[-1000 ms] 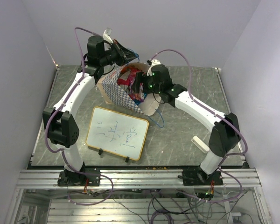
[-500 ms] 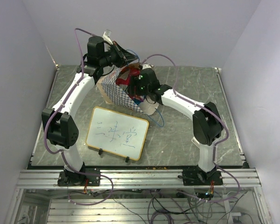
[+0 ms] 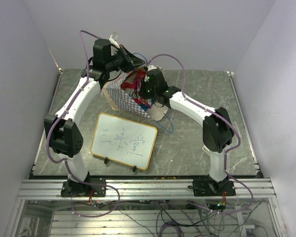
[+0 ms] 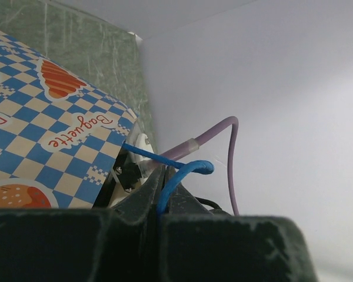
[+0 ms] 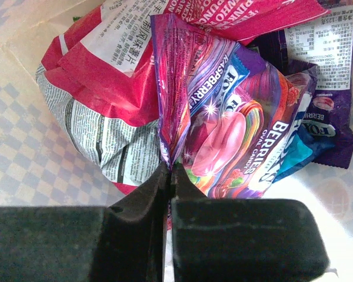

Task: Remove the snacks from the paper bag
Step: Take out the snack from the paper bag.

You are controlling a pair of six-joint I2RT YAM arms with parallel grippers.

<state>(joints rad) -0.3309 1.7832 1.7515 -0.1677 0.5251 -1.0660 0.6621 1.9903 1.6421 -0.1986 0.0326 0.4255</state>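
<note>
The paper bag (image 3: 122,95) lies tipped on the table, chequered side up, with its mouth toward the right. My left gripper (image 3: 134,59) is above the bag's far edge, shut on a blue cord handle (image 4: 183,171) that is clamped between its jaws (image 4: 163,177). My right gripper (image 3: 139,93) reaches into the bag's mouth. In the right wrist view its jaws (image 5: 170,169) are shut on the folded edge of a purple-blue berry candy packet (image 5: 235,123). Beside it lie a red-white packet (image 5: 103,88) and a dark purple packet (image 5: 329,132).
A framed whiteboard (image 3: 124,140) with handwriting stands in front of the bag on two small feet. The bag's other blue cord (image 3: 167,126) trails onto the grey table (image 3: 197,143) to the right. Walls close in on the back and both sides.
My right gripper has pushed deeper into the bag's mouth and closed on the berry candy packet, its elbow swinging leftward. The left gripper has kept hold of the cord handle without moving.
</note>
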